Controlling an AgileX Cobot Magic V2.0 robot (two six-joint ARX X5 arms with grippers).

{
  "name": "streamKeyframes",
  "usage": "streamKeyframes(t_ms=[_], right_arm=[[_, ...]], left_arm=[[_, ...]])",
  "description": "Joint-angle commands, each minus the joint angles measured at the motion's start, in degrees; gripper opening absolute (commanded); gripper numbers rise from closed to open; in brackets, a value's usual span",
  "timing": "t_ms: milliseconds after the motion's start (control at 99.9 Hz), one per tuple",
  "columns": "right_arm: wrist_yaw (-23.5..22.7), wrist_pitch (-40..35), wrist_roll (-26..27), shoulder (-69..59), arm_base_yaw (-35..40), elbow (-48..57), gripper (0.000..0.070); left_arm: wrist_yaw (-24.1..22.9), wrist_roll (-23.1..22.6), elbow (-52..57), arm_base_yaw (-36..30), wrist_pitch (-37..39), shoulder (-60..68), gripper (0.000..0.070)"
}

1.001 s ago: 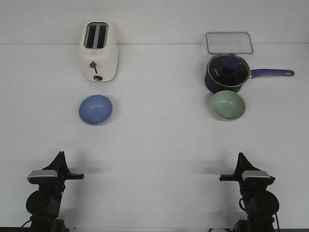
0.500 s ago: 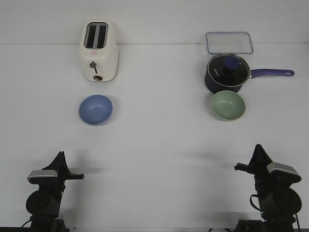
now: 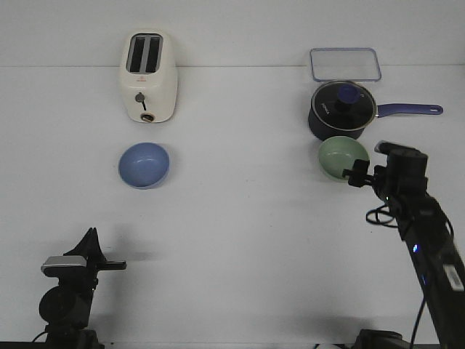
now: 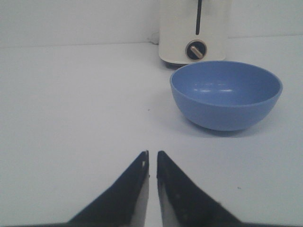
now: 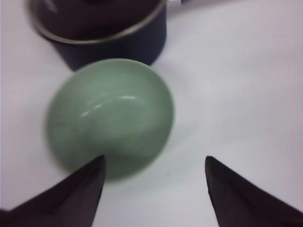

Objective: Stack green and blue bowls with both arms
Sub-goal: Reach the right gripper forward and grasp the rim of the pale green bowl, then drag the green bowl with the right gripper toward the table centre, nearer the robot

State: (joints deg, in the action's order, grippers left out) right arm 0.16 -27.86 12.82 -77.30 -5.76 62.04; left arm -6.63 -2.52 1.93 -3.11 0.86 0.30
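White desk (image 3: 240, 218) runs back to a pale wall, bare and evenly lit. On its right side sits the green bowl (image 3: 343, 158), upright, just in front of the dark saucepan (image 3: 341, 110) and so near it that the two may be touching. Well apart to the left sits the blue bowl (image 3: 144, 164), upright, just in front of the cream toaster (image 3: 148, 75).

The right claw (image 5: 154, 172) hangs over the green bowl's near-right rim with its fingers spread wide; in the right wrist view one finger overlaps the bowl's edge and the other sits over bare desk. The picture is blurred, so I cannot tell its height above the rim.

The step in hand looks like the grasp of the green bowl. To do it well, one finger should go inside the rim and one outside, on the side away from the saucepan, so the pan and its handle (image 3: 409, 110) are not knocked. Closing should be gentle; a smooth, light bowl will likely slide or tip under a sideways push. Lift straight up before carrying it across.

The left claw (image 4: 152, 163) rests low near the desk's front edge, fingers nearly pressed together with a thin slit between and holding nothing, pointed toward the blue bowl. A clear lidded tray (image 3: 345, 64) lies behind the saucepan.
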Motion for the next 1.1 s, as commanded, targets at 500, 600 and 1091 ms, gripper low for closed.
streamKeyframes(t_ms=[500, 600, 1091], right_arm=[[-6.5, 2.0, 0.9, -26.3, -3.3, 14.7, 0.0158], [-6.6, 1.9, 1.1, -26.3, -3.3, 14.7, 0.009], [-13.4, -2.6, 1.2, -18.1, -5.1, 14.7, 0.0]], left_arm=[[0.1, -0.9, -1.1, 0.2, 0.8, -0.1, 0.0015], [0.1, -0.9, -1.1, 0.2, 0.8, -0.1, 0.0015], [0.1, -0.9, -1.1, 0.2, 0.8, -0.1, 0.0015]])
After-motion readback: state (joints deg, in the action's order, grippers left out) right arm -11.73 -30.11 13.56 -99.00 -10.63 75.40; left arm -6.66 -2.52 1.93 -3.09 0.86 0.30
